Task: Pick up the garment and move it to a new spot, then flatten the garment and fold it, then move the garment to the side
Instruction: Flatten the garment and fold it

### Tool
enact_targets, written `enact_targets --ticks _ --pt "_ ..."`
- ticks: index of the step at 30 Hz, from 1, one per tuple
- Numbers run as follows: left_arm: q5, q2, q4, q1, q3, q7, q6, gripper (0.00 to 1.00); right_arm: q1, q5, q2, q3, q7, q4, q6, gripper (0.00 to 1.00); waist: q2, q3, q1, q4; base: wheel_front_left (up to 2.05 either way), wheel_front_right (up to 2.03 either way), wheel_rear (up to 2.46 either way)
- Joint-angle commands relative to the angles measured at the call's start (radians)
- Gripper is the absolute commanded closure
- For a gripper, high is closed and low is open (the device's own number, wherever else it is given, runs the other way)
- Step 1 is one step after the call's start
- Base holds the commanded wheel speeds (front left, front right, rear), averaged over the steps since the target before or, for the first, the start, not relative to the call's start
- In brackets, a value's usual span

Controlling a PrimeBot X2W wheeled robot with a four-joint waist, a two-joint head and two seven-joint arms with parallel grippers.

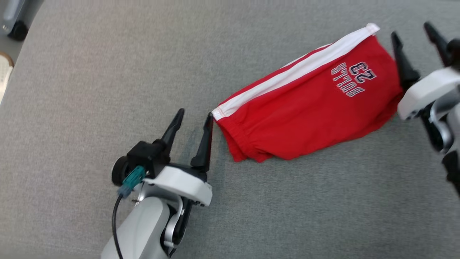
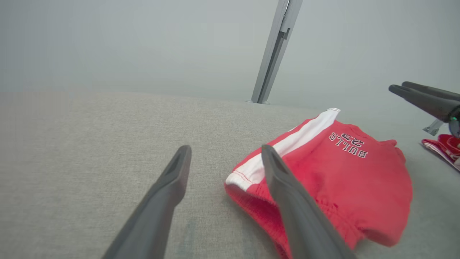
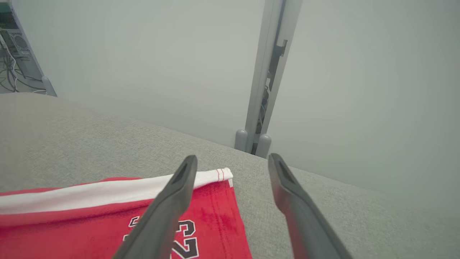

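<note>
- The shorts (image 1: 305, 108) lie folded, toward two o'clock.
- The left claw (image 1: 196, 117) and right claw (image 1: 411, 29) are released and empty, one at each end.
- Seemingly left: moving the shorts aside.

Left hand (image 1: 195, 113) and right hand (image 1: 411, 30) both point forward, jaws wide apart.

So the gripper (image 3: 233, 158) is spread wide, nothing pinched. Red shorts (image 3: 72, 223) are laid on the grey pad (image 3: 341, 216), hem corner overlapped by one finger (image 3: 172, 201). A post (image 3: 267, 72) is seen behind.
</note>
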Motion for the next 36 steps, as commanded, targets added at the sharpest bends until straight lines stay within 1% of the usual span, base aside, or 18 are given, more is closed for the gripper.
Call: enact_targets --ticks 1,2,3,9,12,17,20,24,30,32,33,36 --pt "0.038 0.011 -0.030 0.035 0.024 -0.006 0.018 0.00 0.061 -0.022 0.021 -0.026 -0.004 -0.030 0.000 0.00 0.0000 -0.057 0.0000 -0.036 0.00 0.00 0.00" --pt "0.060 0.015 -0.044 0.056 0.031 -0.005 0.026 0.00 0.090 -0.034 0.031 -0.041 -0.004 -0.046 0.000 0.00 0.0000 -0.071 0.0000 -0.042 0.00 0.00 0.00" --pt "0.060 0.015 -0.044 0.056 0.031 -0.005 0.026 0.00 0.090 -0.034 0.031 -0.041 -0.004 -0.046 0.000 0.00 0.0000 -0.071 0.0000 -0.042 0.00 0.00 0.00" --pt "0.170 0.011 -0.122 0.172 0.084 -0.006 0.054 0.00 0.240 -0.067 0.100 -0.115 -0.004 -0.101 0.000 0.00 0.0000 -0.158 0.0000 -0.064 0.00 0.00 0.00" --pt "0.223 0.005 -0.156 0.226 0.099 -0.006 0.072 0.00 0.295 -0.058 0.125 -0.154 -0.004 -0.108 0.000 0.00 0.0000 -0.195 0.0000 -0.065 0.00 0.00 0.00" --pt "0.269 -0.012 -0.196 0.295 0.118 -0.004 0.095 0.00 0.364 -0.026 0.153 -0.210 -0.004 -0.093 0.000 0.00 0.0000 -0.233 0.0000 -0.048 0.00 0.00 0.00" --pt "0.306 -0.023 -0.212 0.321 0.114 -0.004 0.102 0.00 0.385 0.011 0.162 -0.250 -0.004 -0.051 0.000 0.00 0.0000 -0.240 0.0000 -0.025 0.00 0.00 0.00" --pt "0.339 -0.030 -0.216 0.326 0.103 -0.004 0.099 0.00 0.351 0.064 0.162 -0.275 -0.004 0.043 0.000 0.00 0.0000 -0.226 0.0000 0.001 0.00 0.00 0.00" --pt "0.371 -0.036 -0.223 0.302 0.084 -0.004 0.086 0.00 0.248 0.129 0.135 -0.291 0.025 0.207 0.000 0.00 0.0000 -0.176 0.0000 0.044 0.00 0.00 0.00" --pt "0.375 -0.038 -0.221 0.296 0.076 -0.004 0.084 0.00 0.204 0.129 0.128 -0.302 0.036 0.266 0.000 0.00 0.0000 -0.161 0.0000 0.057 0.00 0.00 0.00" --pt "0.379 -0.039 -0.217 0.286 0.069 -0.004 0.080 0.00 0.161 0.136 0.128 -0.316 0.053 0.327 0.000 0.00 0.0000 -0.147 0.0000 0.070 0.00 0.00 0.00" --pt "0.386 -0.042 -0.214 0.278 0.056 -0.004 0.077 0.00 0.104 0.127 0.125 -0.330 0.067 0.403 0.000 0.00 0.0000 -0.133 0.0000 0.088 0.00 0.00 0.00"
